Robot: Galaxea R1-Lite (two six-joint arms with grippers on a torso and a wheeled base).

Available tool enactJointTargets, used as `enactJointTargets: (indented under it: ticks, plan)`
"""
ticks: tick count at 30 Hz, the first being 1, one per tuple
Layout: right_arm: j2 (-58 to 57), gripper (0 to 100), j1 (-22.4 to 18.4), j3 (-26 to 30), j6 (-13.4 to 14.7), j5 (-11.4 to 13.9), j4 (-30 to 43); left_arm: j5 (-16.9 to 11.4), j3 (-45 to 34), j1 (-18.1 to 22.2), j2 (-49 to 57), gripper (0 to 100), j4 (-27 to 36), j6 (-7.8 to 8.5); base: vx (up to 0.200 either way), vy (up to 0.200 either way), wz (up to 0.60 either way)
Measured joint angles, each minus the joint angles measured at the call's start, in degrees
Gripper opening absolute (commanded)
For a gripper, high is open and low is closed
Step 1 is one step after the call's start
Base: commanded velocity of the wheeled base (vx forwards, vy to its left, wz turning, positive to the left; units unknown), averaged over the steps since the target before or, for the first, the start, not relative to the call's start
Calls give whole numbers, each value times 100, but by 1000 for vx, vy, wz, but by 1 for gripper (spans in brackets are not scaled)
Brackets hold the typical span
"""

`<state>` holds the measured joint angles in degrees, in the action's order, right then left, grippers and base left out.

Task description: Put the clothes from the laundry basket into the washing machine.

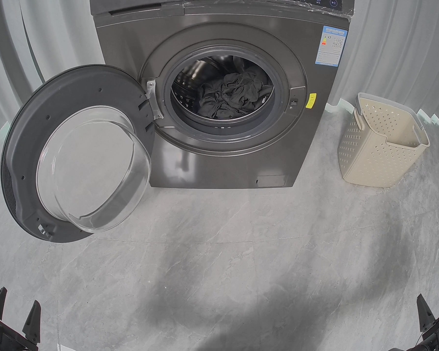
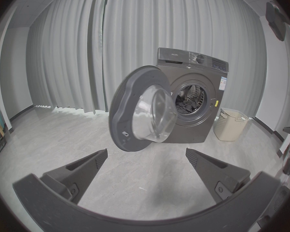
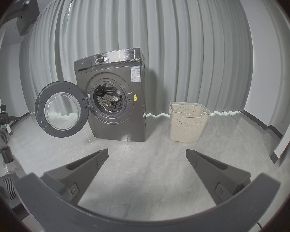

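The washing machine is standing at twelve o'clock in the head view, its round door hanging wide open toward ten o'clock. The dark clothes are lying bunched inside the drum, against its lower right part. The beige laundry basket is sitting upright on the grey floor at two o'clock, just beside the machine's right side and apart from it. The left gripper is hovering at seven o'clock, released, its fingers spread wide with nothing between them. The right gripper is hovering at five o'clock, likewise spread and grasping nothing. A pale pleated curtain is hanging behind the machine.
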<state>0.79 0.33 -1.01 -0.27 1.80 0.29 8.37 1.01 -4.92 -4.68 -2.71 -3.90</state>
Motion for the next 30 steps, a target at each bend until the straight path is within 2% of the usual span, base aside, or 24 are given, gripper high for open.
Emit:
enactJointTargets:
  ticks: [4, 8, 11, 20, 26, 30]
  plan:
    - [-9, 100, -2, 0, -6, 0, -5, -149, 0, 394, 116, 100, 35, -6, 0, 150, 0]
    - [-11, 100, -2, 0, -11, 2, -5, -538, 0, 550, 257, 100, 197, 161, 0, 0, 0]
    - [-13, 100, -2, 0, -16, 2, -2, -679, 0, 513, 323, 100, 273, 317, 0, 0, 0]
    - [-13, 100, -2, 0, -6, -37, -5, -679, 0, 479, 391, 100, 284, 276, 0, 0, 0]
    - [-11, 100, -4, 0, 11, -57, -5, -660, 0, 477, 397, 100, 289, 267, 0, 0, 600]
    - [-9, 100, -2, 0, 13, -46, -5, -646, 0, 474, 400, 100, 289, 262, 0, 0, 0]
